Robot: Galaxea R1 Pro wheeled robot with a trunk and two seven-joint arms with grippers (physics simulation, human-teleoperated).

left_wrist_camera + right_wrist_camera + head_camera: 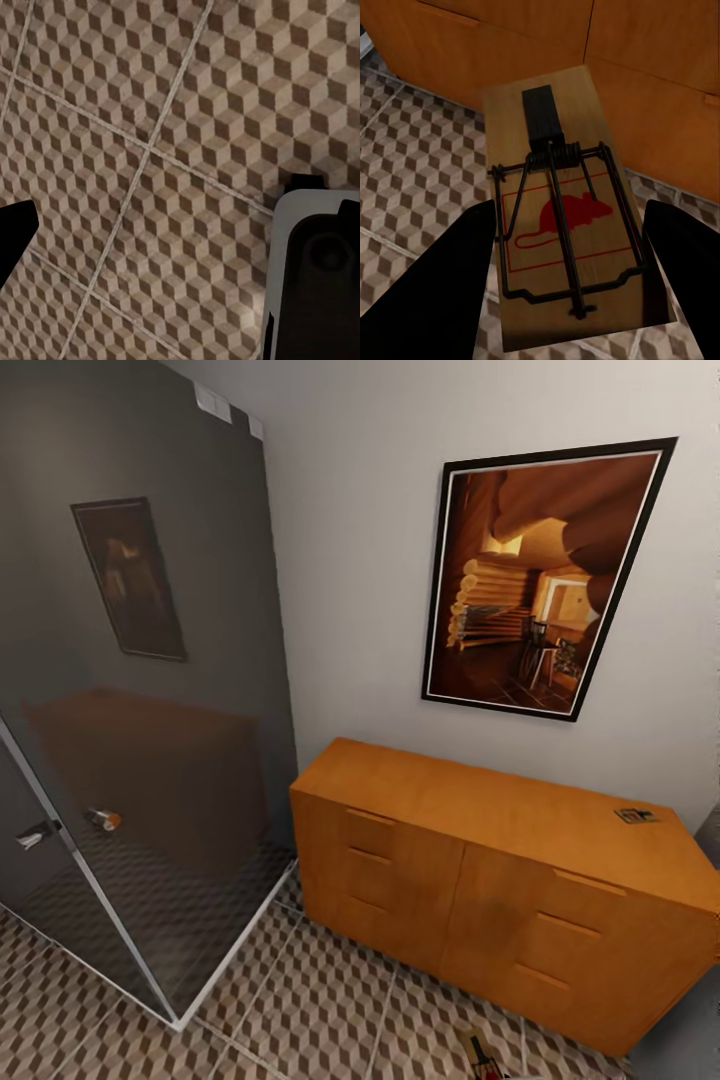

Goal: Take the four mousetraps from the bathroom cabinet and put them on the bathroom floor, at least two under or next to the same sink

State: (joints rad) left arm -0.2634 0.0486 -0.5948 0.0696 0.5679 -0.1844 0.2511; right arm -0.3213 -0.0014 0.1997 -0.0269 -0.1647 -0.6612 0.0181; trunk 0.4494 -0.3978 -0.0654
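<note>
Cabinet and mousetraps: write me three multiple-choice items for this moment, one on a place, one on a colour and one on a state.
1. Where does the mousetrap on the cabinet lie?
A. On the top, near the end at the head view's right
B. In an open drawer
C. On the top, at the end by the glass

2. What colour is the mouse printed on the close-up mousetrap?
A. Blue
B. Red
C. Green

3. How are the drawer fronts?
A. One pulled out
B. All removed
C. All shut

Key: 1 A, the mousetrap on the cabinet sits on the cabinet top; 2 B, the close-up mousetrap bears red print; 3 C, the drawer fronts sit flush.
</note>
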